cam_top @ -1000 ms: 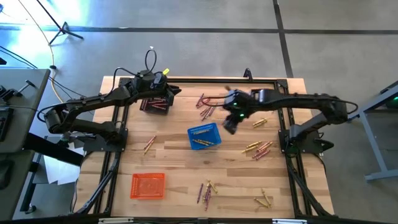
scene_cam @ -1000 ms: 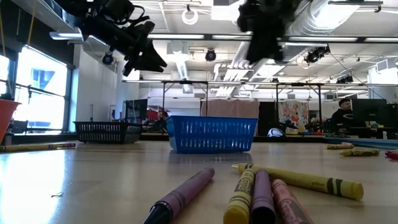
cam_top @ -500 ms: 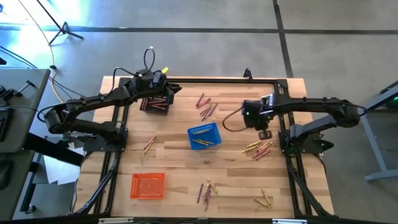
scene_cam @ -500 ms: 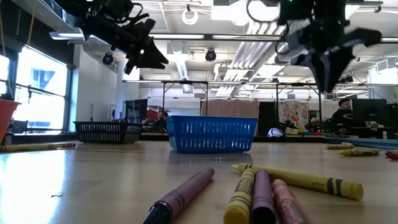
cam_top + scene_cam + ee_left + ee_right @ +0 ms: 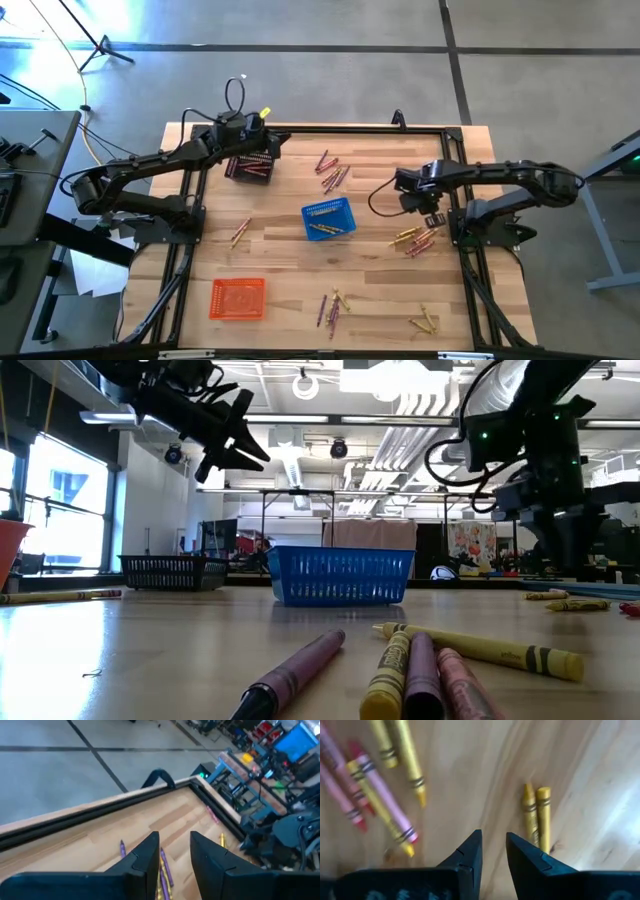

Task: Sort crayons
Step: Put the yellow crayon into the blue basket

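Wooden table (image 5: 280,250): right gripper (image 5: 493,851), jaws slightly parted and empty, hovers beside two parallel yellow crayons (image 5: 537,815).

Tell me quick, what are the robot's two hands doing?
Left gripper: open, empty, above the black basket.
Right gripper: open, empty, over loose crayons.
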Action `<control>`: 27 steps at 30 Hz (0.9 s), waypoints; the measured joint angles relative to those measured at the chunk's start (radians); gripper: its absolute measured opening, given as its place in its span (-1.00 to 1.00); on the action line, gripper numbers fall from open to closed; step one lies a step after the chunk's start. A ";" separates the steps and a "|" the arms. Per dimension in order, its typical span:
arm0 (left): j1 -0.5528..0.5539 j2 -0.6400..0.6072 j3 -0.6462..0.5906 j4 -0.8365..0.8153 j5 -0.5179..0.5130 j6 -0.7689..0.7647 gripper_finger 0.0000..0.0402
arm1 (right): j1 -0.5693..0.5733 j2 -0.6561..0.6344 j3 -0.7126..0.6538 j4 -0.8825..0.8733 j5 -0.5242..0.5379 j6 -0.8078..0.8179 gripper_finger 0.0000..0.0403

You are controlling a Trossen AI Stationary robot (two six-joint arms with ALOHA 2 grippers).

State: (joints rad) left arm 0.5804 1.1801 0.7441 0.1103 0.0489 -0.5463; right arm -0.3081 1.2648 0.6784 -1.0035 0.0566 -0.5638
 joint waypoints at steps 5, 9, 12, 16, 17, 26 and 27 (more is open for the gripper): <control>0.000 0.000 0.000 0.042 -0.031 -0.002 -0.53 | -0.051 0.000 -0.008 0.105 0.000 -0.063 -0.65; 0.000 0.000 0.000 0.070 -0.034 -0.003 -0.53 | -0.084 0.000 -0.008 0.113 0.001 -0.134 -0.65; 0.000 0.000 0.000 0.072 -0.034 -0.003 -0.53 | -0.094 0.000 -0.008 0.109 0.002 -0.185 -0.65; 0.000 0.000 0.000 0.072 -0.034 -0.003 -0.53 | -0.098 0.000 -0.008 0.107 0.002 -0.229 -0.65; 0.000 0.000 0.000 0.072 -0.034 -0.003 -0.53 | -0.098 0.000 -0.008 0.107 0.002 -0.238 -0.65; 0.000 0.000 0.000 0.071 -0.035 0.000 -0.53 | -0.098 0.000 -0.014 0.122 0.000 -0.248 -0.65; 0.000 0.000 0.000 0.071 -0.035 0.000 -0.53 | -0.098 0.000 -0.025 0.137 -0.001 -0.243 -0.65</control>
State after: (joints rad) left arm 0.5804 1.1801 0.7437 0.1814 0.0139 -0.5465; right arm -0.4061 1.2644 0.6533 -0.8664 0.0558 -0.8065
